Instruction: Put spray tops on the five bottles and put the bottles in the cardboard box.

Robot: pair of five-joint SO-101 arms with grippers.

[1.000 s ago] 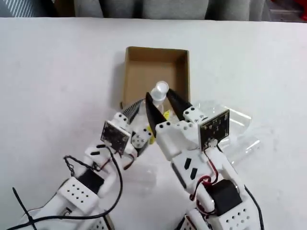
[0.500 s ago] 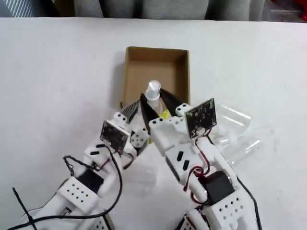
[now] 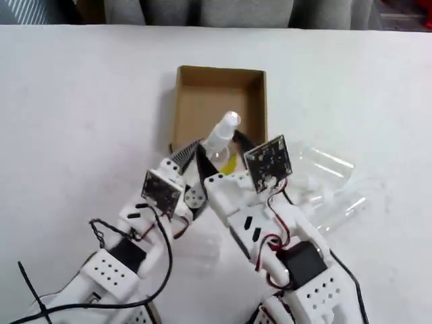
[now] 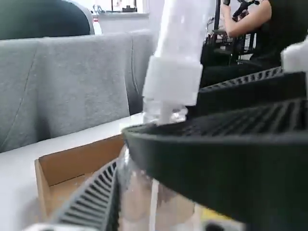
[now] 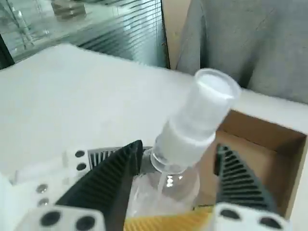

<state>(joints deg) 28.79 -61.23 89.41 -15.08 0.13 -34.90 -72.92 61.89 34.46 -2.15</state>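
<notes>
I am holding the spray bottle (image 3: 219,140) tilted at the near edge of the cardboard box (image 3: 202,91), with its white spray top (image 5: 199,115) leaning over the box's inside. The left wrist view is showing my left gripper (image 4: 144,180) clamping the clear body between its ribbed fingers. My right gripper (image 5: 179,147) is straddling the neck; its own view is showing a gap beside one finger, so I cannot tell whether it is gripping. In the high view, clear plastic (image 3: 327,182) is lying on the white table (image 3: 81,101) beside my right arm.
</notes>
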